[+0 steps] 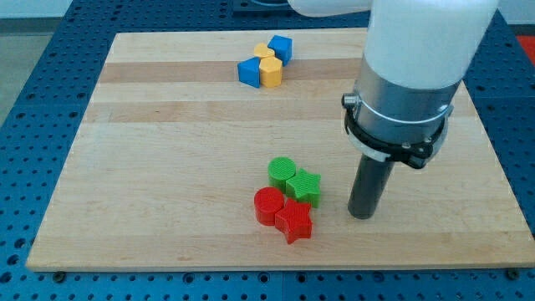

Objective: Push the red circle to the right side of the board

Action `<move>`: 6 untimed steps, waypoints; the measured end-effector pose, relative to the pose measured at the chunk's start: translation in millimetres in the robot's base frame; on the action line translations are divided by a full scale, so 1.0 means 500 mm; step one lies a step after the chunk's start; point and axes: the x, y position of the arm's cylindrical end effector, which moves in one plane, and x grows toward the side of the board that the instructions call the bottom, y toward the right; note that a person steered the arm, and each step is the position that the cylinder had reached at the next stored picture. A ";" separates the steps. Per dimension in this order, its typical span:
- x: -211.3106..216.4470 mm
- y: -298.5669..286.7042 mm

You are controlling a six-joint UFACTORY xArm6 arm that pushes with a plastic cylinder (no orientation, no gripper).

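The red circle (pixel 269 205) lies low on the board, near the view's bottom centre. A red star (pixel 294 221) touches it on its right. A green circle (pixel 282 172) and a green star (pixel 305 186) sit just above them, all four in one tight cluster. My tip (pixel 361 215) rests on the board to the right of the cluster, about a block's width from the green star and red star. The rod hangs from the large white arm at the view's upper right.
A second cluster sits near the view's top centre: a blue block (pixel 249 72), a yellow block (pixel 269 70) and a blue cube (pixel 281 48) touching one another. The wooden board (pixel 150 167) lies on a blue perforated table.
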 end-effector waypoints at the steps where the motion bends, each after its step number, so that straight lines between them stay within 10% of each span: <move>1: 0.111 -0.029; 6: 0.111 -0.310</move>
